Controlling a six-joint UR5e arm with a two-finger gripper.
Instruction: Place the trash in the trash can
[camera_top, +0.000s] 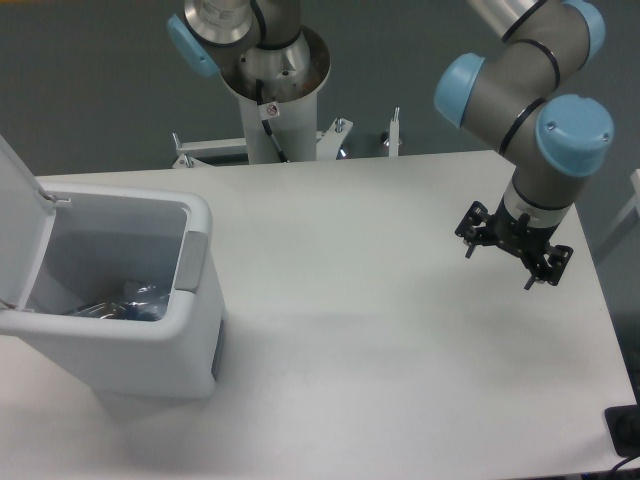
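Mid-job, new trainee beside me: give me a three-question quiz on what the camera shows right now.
1. True or false: the trash can's lid stands open.
2. Where is the hand? A: over the right side of the table, B: inside the can, C: touching the lid.
3. What lies at the bottom of the can?

Key:
1. True.
2. A. Its fingers are spread and hold nothing.
3. A clear plastic bottle with some blue on it; the wrapper cannot be made out.
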